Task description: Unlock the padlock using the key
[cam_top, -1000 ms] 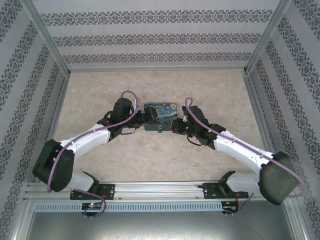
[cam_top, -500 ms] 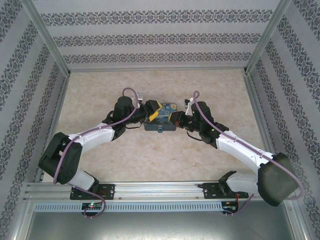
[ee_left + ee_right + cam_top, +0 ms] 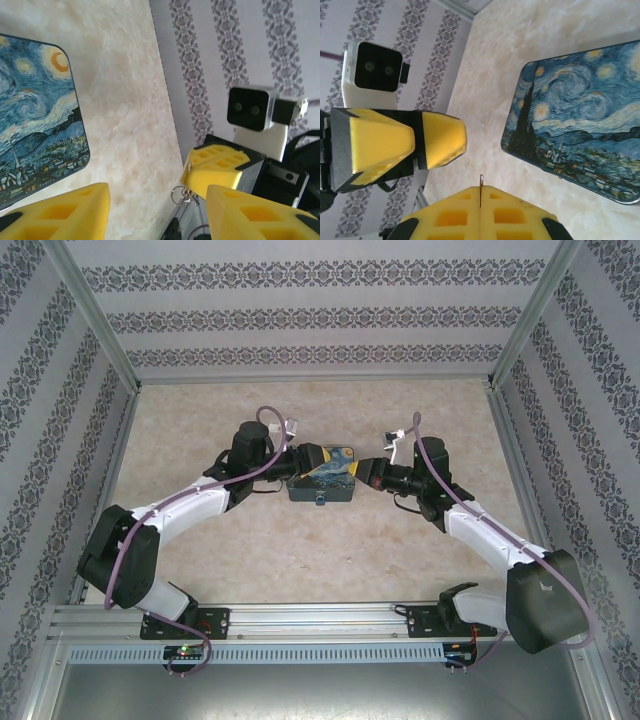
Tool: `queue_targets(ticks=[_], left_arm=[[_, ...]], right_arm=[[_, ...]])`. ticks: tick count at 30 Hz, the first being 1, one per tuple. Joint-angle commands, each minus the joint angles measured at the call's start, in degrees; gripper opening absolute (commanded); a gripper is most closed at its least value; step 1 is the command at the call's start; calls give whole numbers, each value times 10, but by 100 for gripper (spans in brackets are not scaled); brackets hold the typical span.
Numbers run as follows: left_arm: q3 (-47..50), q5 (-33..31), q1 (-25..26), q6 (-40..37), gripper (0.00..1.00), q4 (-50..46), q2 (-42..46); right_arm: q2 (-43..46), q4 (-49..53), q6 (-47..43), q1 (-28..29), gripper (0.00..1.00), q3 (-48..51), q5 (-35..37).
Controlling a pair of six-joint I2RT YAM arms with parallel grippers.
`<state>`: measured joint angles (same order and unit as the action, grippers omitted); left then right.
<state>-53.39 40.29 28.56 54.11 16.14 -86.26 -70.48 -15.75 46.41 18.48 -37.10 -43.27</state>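
The flat rectangular box printed with a blue-and-yellow Starry Night picture (image 3: 328,468) lay on the beige mottled tabletop (image 3: 400,560), midway between the two arms. The tiny blue-bodied padlock (image 3: 320,501) sat at the middle of the box's near side, against it; it was too small to tell how its shackle stood. The left gripper (image 3: 157,215) reached over the box's left end with its yellow foam pads held apart, bare tabletop showing between them. The right gripper (image 3: 481,200) was just off the box's right end, its yellow pads pressed together on the tiny thin grey metal key (image 3: 481,182), a sliver of which stuck out from between them. In the left wrist view a small wire ring (image 3: 180,194) hung below those pads. The two grippers faced each other across the box.
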Motion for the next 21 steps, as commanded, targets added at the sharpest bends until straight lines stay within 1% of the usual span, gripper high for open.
queue_targets(ticks=[1, 4, 8, 15, 18, 21], left_arm=[[-23, 33, 7, -40, 50, -15, -12], [-11, 30, 8, -3, 47, 21, -18], [22, 15, 12, 95, 48, 109, -22], [74, -35, 32, 225, 49, 241, -30], [87, -51, 40, 265, 48, 294, -41], [92, -63, 48, 285, 48, 324, -46]], right_arm=[[-10, -29, -6, -5, 0, 5, -16], [-16, -61, 26, -4, 0, 17, 12], [-19, -103, 79, 11, 0, 32, 71], [-20, -80, 162, 74, 0, 31, 228], [-26, -72, 207, 102, 0, 29, 293], [-33, -70, 244, 124, 0, 26, 345]])
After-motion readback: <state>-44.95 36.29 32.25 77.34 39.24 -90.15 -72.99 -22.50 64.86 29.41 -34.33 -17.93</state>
